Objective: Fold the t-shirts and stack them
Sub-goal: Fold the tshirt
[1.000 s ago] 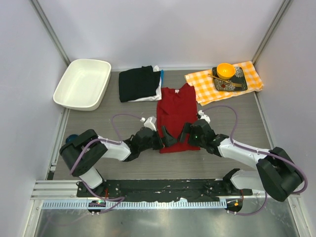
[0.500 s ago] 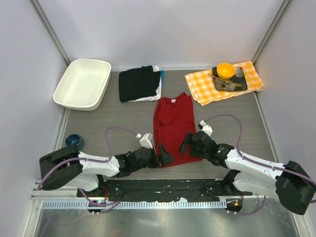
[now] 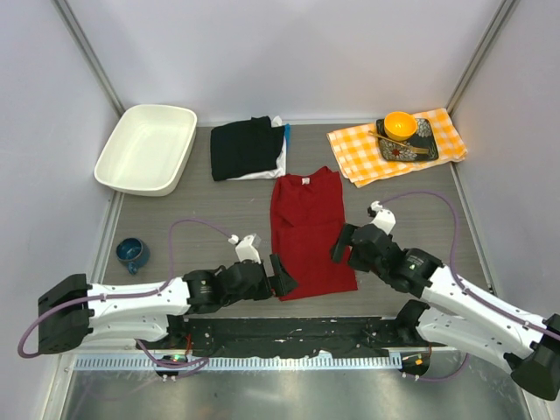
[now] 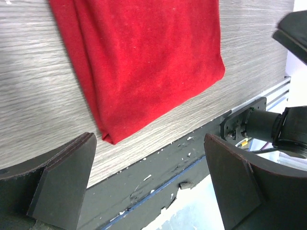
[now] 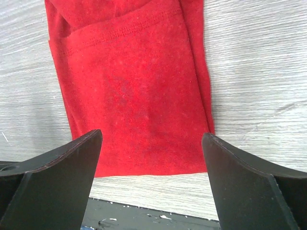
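White tub at far left. Orange bowl sits on a dark tray on the checked cloth. Blue mug at left edge, contents unreadable.

Red t-shirt lies flat mid-table, folded into a long strip. Behind it, the black t-shirt is stacked on the white t-shirt.

Left gripper and right gripper flank the red shirt's near end, jaws spread, holding nothing.

Only the wrist views show the stitched hem and the layered side folds.
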